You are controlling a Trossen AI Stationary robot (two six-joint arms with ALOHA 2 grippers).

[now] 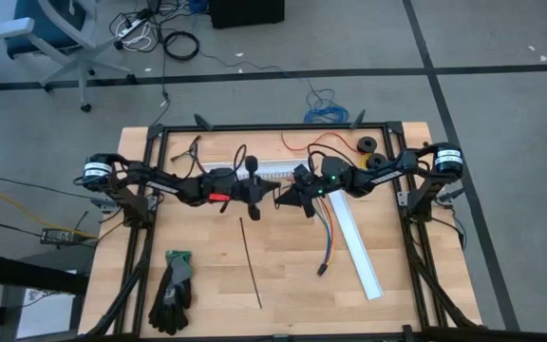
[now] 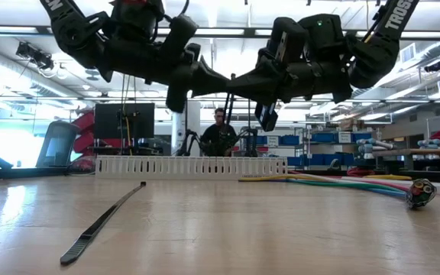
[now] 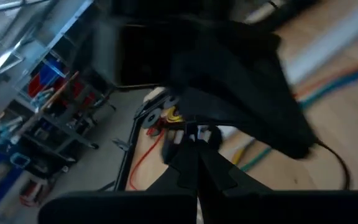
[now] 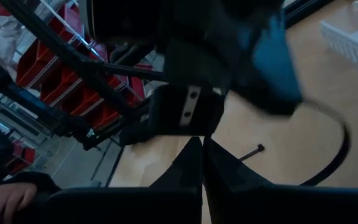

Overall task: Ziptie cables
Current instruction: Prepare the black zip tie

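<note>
The cables (image 1: pixel 329 231), a bundle of yellow, green, blue and orange wires, lie flat on the table right of centre (image 2: pixel 342 183), ending in a small dark connector (image 2: pixel 420 192). A black zip tie (image 1: pixel 252 264) lies straight on the wood nearer the front (image 2: pixel 101 223). My left gripper (image 2: pixel 224 80) and right gripper (image 2: pixel 243 82) hang shut well above the table, tip to tip at its middle, clear of the cables. A thin black strip (image 4: pixel 344 146) curves past the tips, also seen in the left wrist view (image 3: pixel 335 163). My left gripper (image 3: pixel 197 152) is shut, its tips against those of the other arm in mid-air; whether it touches that gripper or the thin black strip I cannot tell. My right gripper (image 4: pixel 202 144) is shut likewise, level and facing the left one; whether it touches anything I cannot tell.
One smooth white strip lies slanted beside the cables; a white slotted channel lies behind the grippers. Dark gloves (image 1: pixel 172 290) sit at the front left. Tape rolls (image 1: pixel 367 145) and a red wire (image 1: pixel 323 147) are at the back right. A person (image 2: pixel 220 126) is beyond the table.
</note>
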